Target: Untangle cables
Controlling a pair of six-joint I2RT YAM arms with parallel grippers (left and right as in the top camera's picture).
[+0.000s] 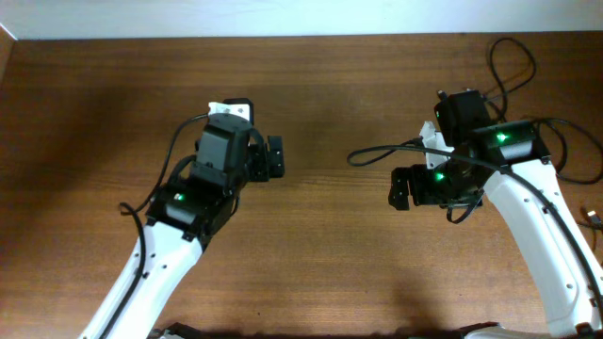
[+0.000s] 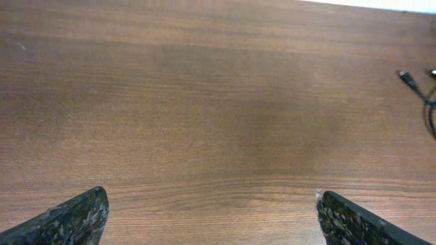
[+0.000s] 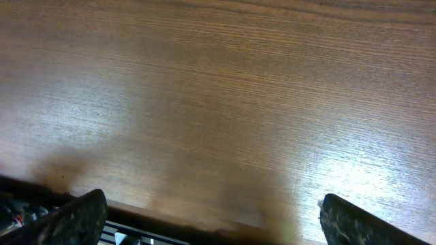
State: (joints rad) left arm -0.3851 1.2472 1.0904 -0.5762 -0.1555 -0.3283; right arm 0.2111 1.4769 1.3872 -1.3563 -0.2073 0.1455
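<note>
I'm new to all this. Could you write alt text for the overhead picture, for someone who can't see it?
Two robot grippers face each other over a brown wooden table: the left gripper and right gripper, both open and empty, bare wood between them. Thin black cables trail around the right arm.

Left hand over bare wooden counter

Its two dark fingers stand wide apart with only wood grain between them. Far ahead and off to the hand's right, a thin black cable with a plug end lies at the frame's edge.
</note>
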